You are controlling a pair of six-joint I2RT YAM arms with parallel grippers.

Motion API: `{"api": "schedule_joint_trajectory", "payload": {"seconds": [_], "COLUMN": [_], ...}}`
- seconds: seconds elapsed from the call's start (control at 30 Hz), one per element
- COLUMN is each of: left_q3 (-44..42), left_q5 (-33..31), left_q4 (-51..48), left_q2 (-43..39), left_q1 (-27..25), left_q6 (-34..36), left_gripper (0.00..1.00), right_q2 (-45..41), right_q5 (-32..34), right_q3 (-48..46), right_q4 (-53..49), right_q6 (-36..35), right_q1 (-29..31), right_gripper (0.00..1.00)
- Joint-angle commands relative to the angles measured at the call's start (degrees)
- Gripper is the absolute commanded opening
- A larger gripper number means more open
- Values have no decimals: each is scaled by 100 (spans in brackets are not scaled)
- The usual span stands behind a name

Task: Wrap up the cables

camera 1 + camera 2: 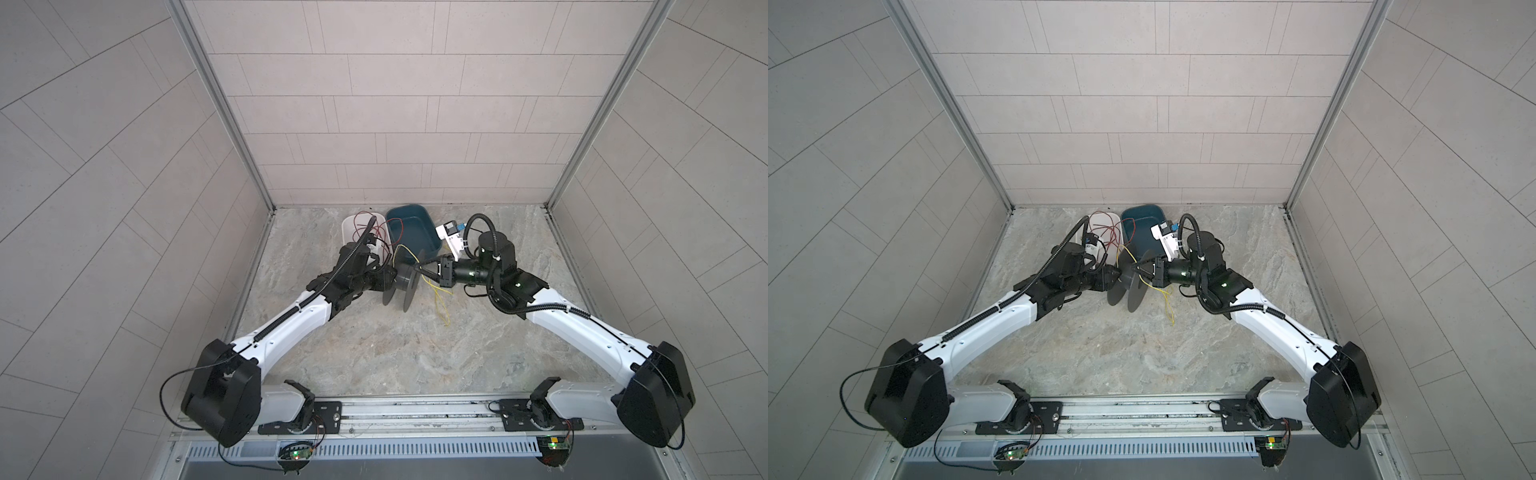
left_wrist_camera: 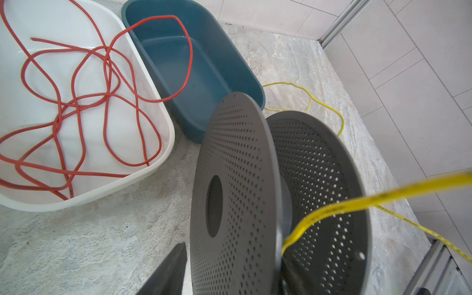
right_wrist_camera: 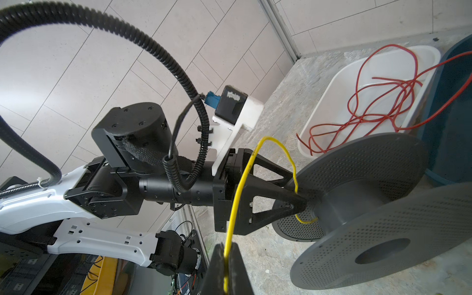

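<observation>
At the spool (image 1: 401, 282), the right claw (image 3: 226, 249) pinched the cable (image 3: 237, 194); whether the left claw (image 3: 299, 200) gripped was unclear; winding wanted steady tension.

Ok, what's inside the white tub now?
A loose tangle of red cable lies in the white tub; one loop arches over into the blue tub. The left wrist view crops one end, and in both top views the left arm covers part of it.

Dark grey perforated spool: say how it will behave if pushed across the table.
The dark grey perforated plastic spool stands on its two round flange rims, so it would probably roll rather than slide. Its thin, hole-riddled flanges suggest it is light and may tip easily. The thin yellow wire running to its hub could tug it.
</observation>
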Motion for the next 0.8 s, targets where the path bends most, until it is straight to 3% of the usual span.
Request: {"api": "schedule_joint_trajectory", "payload": {"seconds": [0.0, 0.13, 0.27, 0.47, 0.77], "left_q3": [196, 270, 327, 281, 365], "left_q5": [-242, -300, -321, -340, -372], "left_q4": [-24, 26, -5, -7, -119], "left_q2": [156, 293, 342, 304, 344], "left_q1": [-76, -92, -94, -96, -95], "left_q6": [104, 97, 125, 174, 247], "left_gripper": [58, 57, 48, 41, 17], "right_q2": [0, 4, 3, -7, -42], "right_q5": [68, 133, 139, 175, 335], "right_q3": [-84, -115, -134, -132, -146], "right_q4": [149, 105, 130, 141, 12], "right_q6": [7, -38, -40, -57, -213], "right_q1": [31, 22, 22, 22, 13], "right_gripper": [0, 0, 0, 0, 0]}}
